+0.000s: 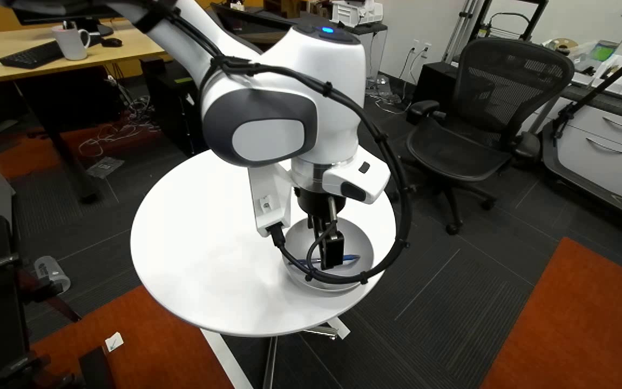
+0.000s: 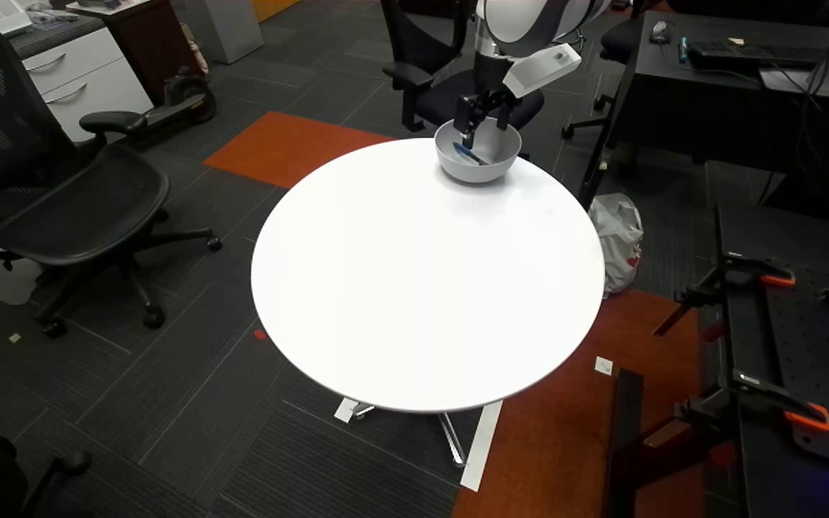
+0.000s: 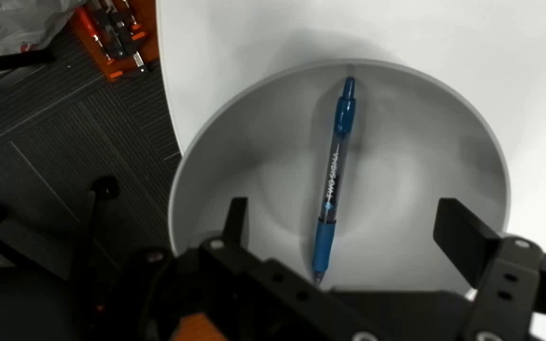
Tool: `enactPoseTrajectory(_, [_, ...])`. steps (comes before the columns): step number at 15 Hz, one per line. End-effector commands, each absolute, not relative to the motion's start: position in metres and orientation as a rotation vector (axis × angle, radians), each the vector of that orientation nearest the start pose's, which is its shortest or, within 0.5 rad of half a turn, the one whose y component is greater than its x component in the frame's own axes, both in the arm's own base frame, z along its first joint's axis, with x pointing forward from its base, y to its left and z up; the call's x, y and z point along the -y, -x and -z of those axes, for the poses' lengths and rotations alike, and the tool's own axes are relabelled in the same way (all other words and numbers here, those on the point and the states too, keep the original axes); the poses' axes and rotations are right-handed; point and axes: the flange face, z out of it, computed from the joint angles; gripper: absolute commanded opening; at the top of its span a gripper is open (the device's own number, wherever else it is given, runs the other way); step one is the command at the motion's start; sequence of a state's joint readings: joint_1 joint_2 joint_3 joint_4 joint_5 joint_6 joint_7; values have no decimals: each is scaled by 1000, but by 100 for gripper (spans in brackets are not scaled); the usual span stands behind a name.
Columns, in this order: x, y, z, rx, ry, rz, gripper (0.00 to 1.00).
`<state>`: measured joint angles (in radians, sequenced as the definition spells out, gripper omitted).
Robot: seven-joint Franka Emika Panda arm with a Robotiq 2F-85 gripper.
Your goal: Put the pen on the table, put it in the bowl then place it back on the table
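Slender pen (image 3: 331,184) of blue and clear plastic, lying inside a round, silver-grey bowl (image 3: 398,184). The bowl stands close to the edge of a round, white-topped desk (image 2: 414,288) with bright metal feet. In the wrist view the pen runs lengthwise, slightly aslant: its blue push-button end lies just beside the upper rim, its blue grip and tip point towards the body of the black, two-fingered pincer (image 3: 341,220), and white lettering, TWO SIGMA, follows the clear barrel. The pincer is spread wide, one finger to either side of the pen, with grey bowl surface visible between each finger and the barrel. In both exterior views the fingers point downwards over the bowl's interior; whether their tips touch its wall cannot be told. A white and dark grey jointed arm (image 1: 335,92) carries the pincer, and a black cable (image 1: 405,216) loops around its lower end. In an exterior view a black mesh office chair (image 1: 511,97) stands apart from the desk, and a pale mug (image 1: 71,44) stands on a pale wooden worktop (image 1: 138,42). In an exterior view a crumpled, whitish plastic bag (image 2: 616,237) sits on the floor near the desk.
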<state>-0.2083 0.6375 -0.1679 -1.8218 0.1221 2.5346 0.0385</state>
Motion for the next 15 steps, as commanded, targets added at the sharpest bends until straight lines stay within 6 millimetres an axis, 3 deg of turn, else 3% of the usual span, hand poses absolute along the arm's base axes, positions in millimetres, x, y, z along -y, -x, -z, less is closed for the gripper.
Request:
enactPoseTrajectory(1, [244, -628, -186, -803, 3079, 138, 100])
enactPoseTrajectory(15, [270, -654, -155, -846, 3099, 112, 100])
